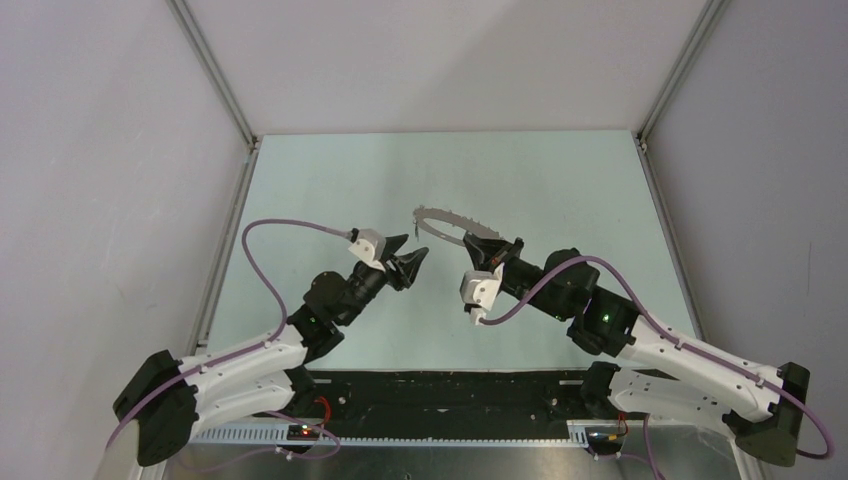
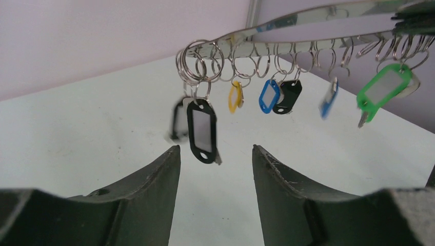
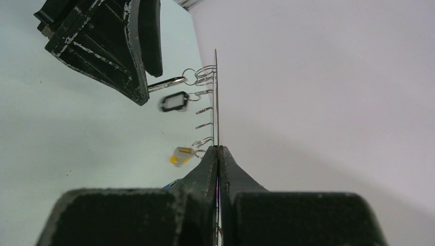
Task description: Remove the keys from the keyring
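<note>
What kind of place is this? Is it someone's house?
Probably a robot test booth in a lab, not a house: plain white walls in metal frame rails, a pale table, and a left arm and right arm bolted at its near edge, trailing purple cables.

White-black arms [image 1: 240, 365], purple cables [image 1: 250, 255], green LEDs [image 1: 603, 319]

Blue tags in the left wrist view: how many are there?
2: one blue tag beside the small black tag, another blue tag, blurred, further right. Others may be hidden.
</note>
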`<state>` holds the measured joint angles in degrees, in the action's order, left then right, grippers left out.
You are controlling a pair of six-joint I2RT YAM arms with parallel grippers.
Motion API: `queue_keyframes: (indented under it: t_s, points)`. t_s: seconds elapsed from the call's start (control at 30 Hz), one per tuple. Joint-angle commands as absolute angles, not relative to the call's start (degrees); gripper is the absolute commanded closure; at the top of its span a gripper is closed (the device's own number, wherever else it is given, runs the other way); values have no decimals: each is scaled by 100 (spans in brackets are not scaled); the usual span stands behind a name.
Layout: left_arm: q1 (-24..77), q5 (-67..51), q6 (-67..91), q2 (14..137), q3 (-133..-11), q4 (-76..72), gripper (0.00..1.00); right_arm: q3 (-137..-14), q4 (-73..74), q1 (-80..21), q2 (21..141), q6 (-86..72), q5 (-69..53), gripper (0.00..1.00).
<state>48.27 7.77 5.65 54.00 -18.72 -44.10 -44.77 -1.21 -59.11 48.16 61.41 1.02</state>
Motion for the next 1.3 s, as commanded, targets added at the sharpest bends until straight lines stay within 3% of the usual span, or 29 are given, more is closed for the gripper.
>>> queue_keyframes:
  t_s: [0.0, 0.67, 0.8, 1.17, 1.27]
  points:
    - [4844, 705, 265, 5510, -1707, -5308, 42, -4725, -294, -5984, 4589, 6317, 63, 100]
    - [4847, 677, 65, 5583, -1668, -5427, 61, -4647, -114, -6240, 4487, 6335, -148, 100]
    - [4845, 578, 10, 5617, -1669, -5438, 77, -4644, -110, -6262, 4467, 6328, -135, 100]
    - [4849, 713, 9, 5652, -1677, -5440, 81, -4647, -177, -6258, 4377, 6308, -17, 100]
    - [4843, 813, 31, 5659, -1670, -5440, 88, -4642, -149, -6256, 4354, 6300, -1, 100]
